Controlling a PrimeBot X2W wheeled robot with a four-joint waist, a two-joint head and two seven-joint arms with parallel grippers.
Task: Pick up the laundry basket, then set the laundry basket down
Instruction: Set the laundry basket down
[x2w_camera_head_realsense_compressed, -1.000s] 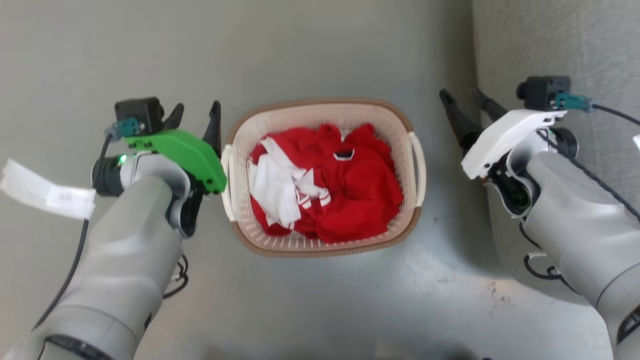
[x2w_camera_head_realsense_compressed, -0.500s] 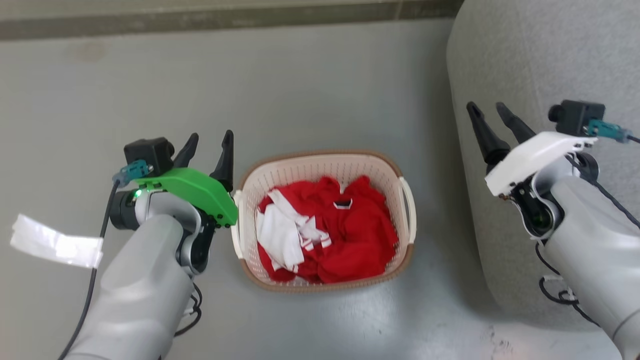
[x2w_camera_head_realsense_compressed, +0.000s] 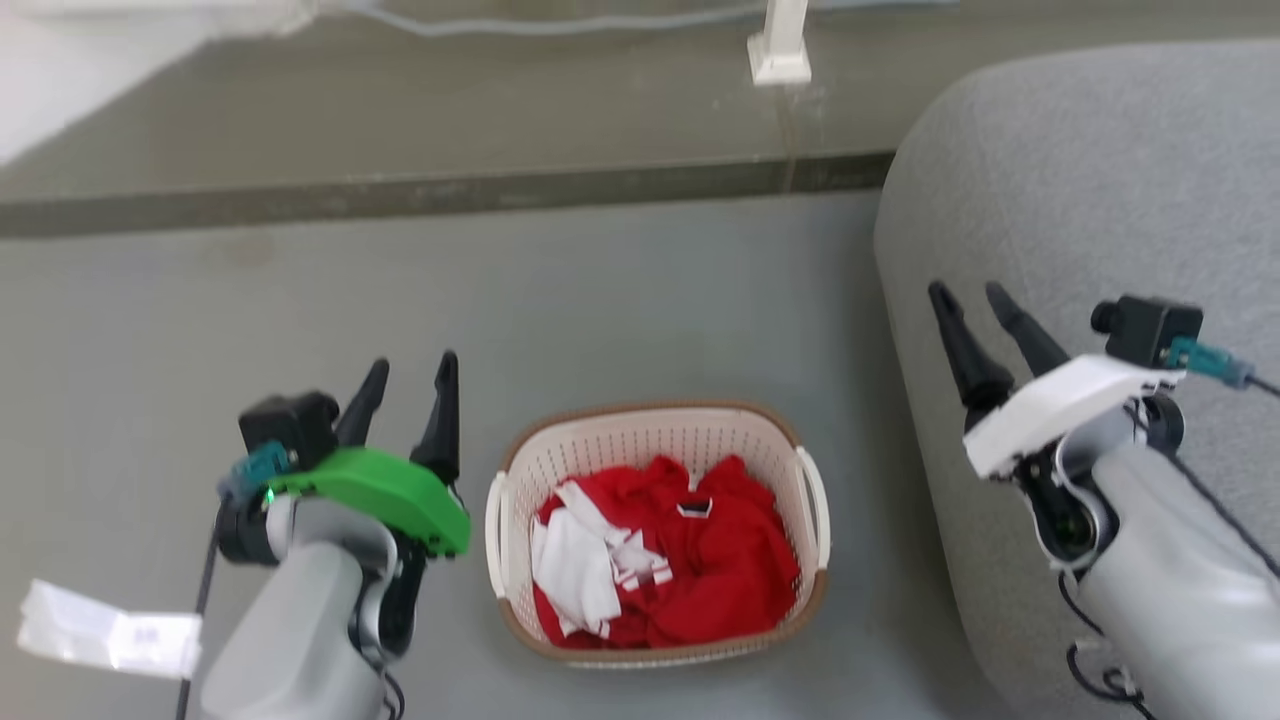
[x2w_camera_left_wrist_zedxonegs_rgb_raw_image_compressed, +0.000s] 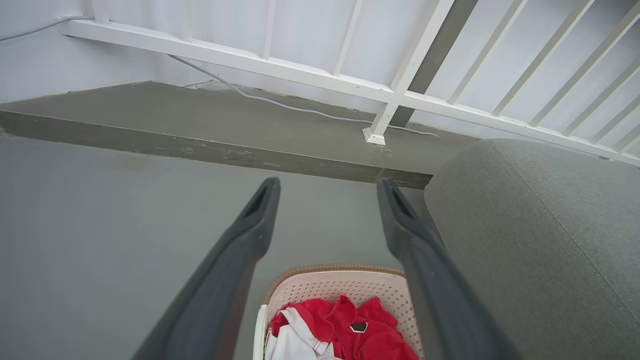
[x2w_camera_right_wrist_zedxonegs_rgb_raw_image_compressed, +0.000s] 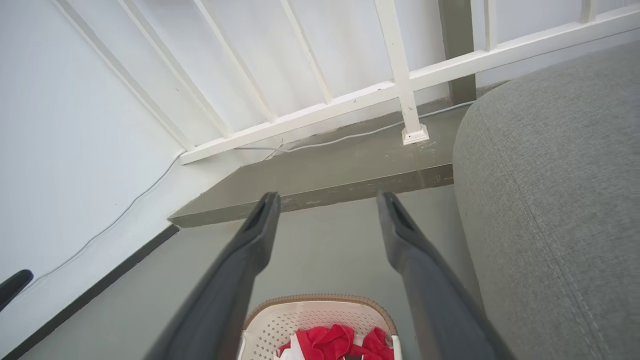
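Basket: the laundry basket (x2w_camera_head_realsense_compressed: 650, 445) is sitting upright on the floor (x2w_camera_head_realsense_compressed: 600, 300), low in the head view between the two arms, with red and white clothes (x2w_camera_head_realsense_compressed: 720, 560) lying loose inside.
Neighbour: a grey sofa (x2w_camera_head_realsense_compressed: 1050, 200) is standing near the basket's right side, leaving a strip of floor between them.
Left fingers: the left gripper (x2w_camera_head_realsense_compressed: 412, 365) is hovering above and to the left of the left handle (x2w_camera_head_realsense_compressed: 494, 535). Its fingers are spread and grasping nothing. The left wrist view is looking ahead past them at the ledge and railing, with the basket (x2w_camera_left_wrist_zedxonegs_rgb_raw_image_compressed: 345, 285) only at its bottom edge.
Right fingers: the right gripper (x2w_camera_head_realsense_compressed: 963, 290) is hanging over the sofa edge, well apart from the right handle (x2w_camera_head_realsense_compressed: 820, 505). Its fingers are parted and empty.
Why flanking: the arms are likely bracketing the basket because its two side handles are calling for a two-arm lift.
Stage: nothing is touching the basket. Whether the lift is pending or done, cannot tell.
Risk: the sofa is probably crowding the right arm's path to its handle.
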